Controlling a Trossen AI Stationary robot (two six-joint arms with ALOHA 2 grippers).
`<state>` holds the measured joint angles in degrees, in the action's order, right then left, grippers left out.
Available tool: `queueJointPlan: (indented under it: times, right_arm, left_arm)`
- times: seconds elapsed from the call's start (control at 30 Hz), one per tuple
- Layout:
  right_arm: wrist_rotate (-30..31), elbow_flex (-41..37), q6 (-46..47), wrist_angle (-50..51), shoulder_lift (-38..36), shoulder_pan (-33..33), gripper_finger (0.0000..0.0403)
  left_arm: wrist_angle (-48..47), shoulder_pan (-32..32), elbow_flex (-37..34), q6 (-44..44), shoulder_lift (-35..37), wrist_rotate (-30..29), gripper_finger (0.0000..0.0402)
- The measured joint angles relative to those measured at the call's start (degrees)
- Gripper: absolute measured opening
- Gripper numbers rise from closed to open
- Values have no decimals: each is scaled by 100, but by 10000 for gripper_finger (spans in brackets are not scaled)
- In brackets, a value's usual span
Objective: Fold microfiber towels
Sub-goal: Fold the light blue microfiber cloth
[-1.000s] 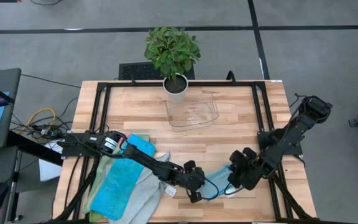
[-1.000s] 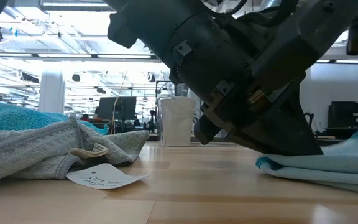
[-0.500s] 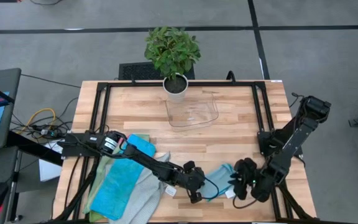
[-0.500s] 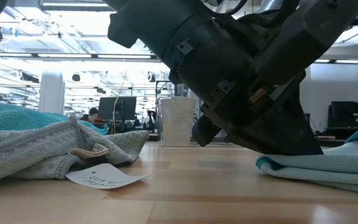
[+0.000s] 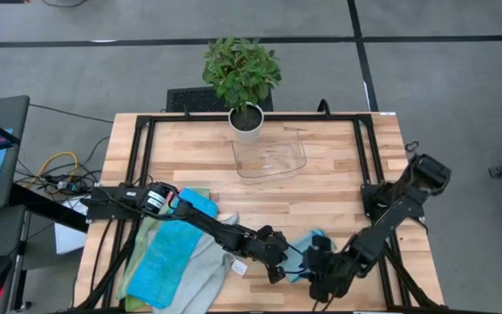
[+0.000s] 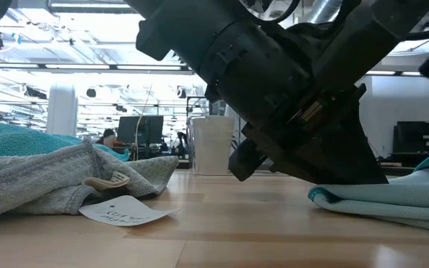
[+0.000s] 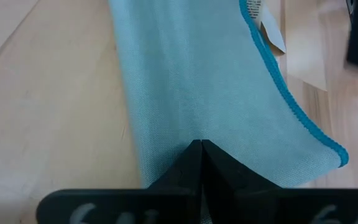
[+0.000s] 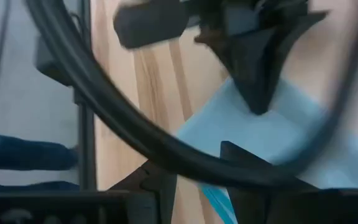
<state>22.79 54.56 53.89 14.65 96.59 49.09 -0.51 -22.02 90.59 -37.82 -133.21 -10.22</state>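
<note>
The light teal towel [image 5: 308,249] lies on the wooden desk [image 5: 338,187] near its front edge, well apart from the potted plant [image 5: 242,78] at the far edge. The left claw [image 5: 277,266] sits on the towel's side away from the right arm, its fingers [image 7: 194,165] pressed together and pinching the cloth; in the left wrist view the fabric runs straight out from the shut tips, its darker teal hem [image 7: 284,93] along one side. The right claw [image 5: 321,277] is low over the same towel, close beside the left one. Its fingers [image 8: 241,168] stand partly apart in the right wrist view, with the towel beneath them; whether they hold any cloth cannot be told.

A heap of other towels [image 5: 172,262], bright blue over grey and green, lies under the left arm, farther from the plant's pot than the clear plastic tray [image 5: 273,157], which sits just in front of the pot. In the low view, a white label [image 6: 125,214] pokes out from the grey cloth [image 6: 58,182], and the dark bulk of the arms blocks much of the room behind.
</note>
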Motion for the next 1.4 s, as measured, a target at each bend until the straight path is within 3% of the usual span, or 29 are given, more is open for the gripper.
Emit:
queueJointPlan:
  times: [0.47, 0.8, 0.9, 1.13, 1.27, 1.4]
  right_arm:
    - [-51, 515, 350, -645, 1409, 2, 132]
    - [-104, 525, 1015, -560, 1468, 207, 123]
    - [-105, 525, 1060, -501, 1465, 222, 121]
    - [-118, 525, 1077, -441, 1461, 231, 120]
    - [-107, 520, 1073, -420, 1461, 259, 120]
    - [-53, 516, 1067, -402, 1461, 326, 120]
  left_arm:
    - [0, 48, 0, 317, 0, 192, 2]
    - [-150, 413, 127, 528, 62, 1641, 2]
    - [-298, 570, 141, 812, 196, 1919, 2]
    - [-1676, 815, 144, 1975, 626, 2422, 2]
    - [-1609, 611, 149, 2621, 936, 2535, 2]
    - [-1326, 256, 105, 3170, 1088, 2243, 2]
